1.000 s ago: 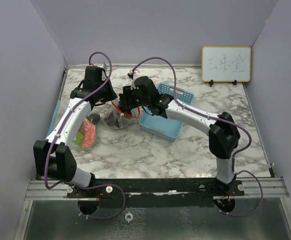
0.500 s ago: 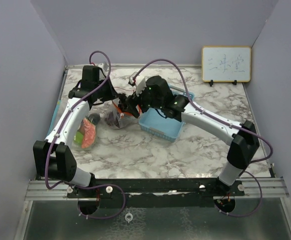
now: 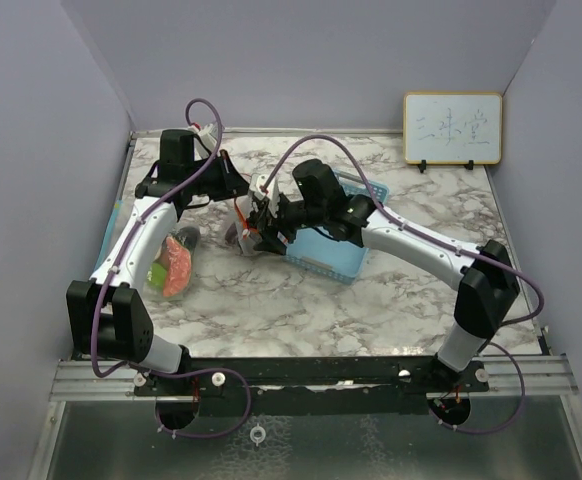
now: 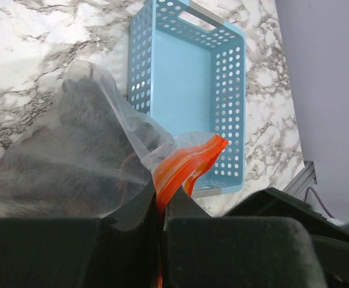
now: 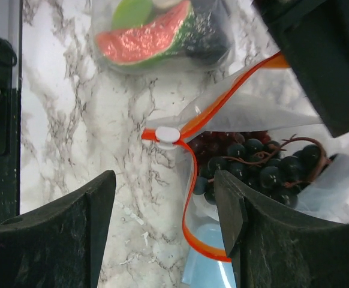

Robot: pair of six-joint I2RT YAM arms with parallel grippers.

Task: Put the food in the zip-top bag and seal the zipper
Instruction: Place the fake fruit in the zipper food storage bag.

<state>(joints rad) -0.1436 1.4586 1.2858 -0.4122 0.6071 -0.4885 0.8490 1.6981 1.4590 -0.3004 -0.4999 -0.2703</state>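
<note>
A clear zip-top bag (image 4: pixel 72 150) with an orange zipper strip (image 4: pixel 186 165) holds dark purple grapes (image 5: pixel 264 165). My left gripper (image 4: pixel 161 207) is shut on the orange zipper strip and holds the bag's mouth up; in the top view it (image 3: pixel 233 190) is just behind the bag (image 3: pixel 239 234). My right gripper (image 5: pixel 165 207) is open, its jaws either side of a loose loop of zipper, just below the white slider (image 5: pixel 167 134); in the top view it (image 3: pixel 256 230) is at the bag. A second clear bag (image 3: pixel 173 265) to the left holds a red watermelon wedge (image 5: pixel 141 39).
A light-blue perforated basket (image 3: pixel 333 252) stands right of the bag, under my right forearm; it looks empty in the left wrist view (image 4: pixel 183 84). A small whiteboard (image 3: pixel 452 128) leans on the back wall. Purple walls close in both sides.
My right gripper has come up and forward from above the bag to its near side by the slider. My left gripper has shifted slightly right, still holding the zipper.
</note>
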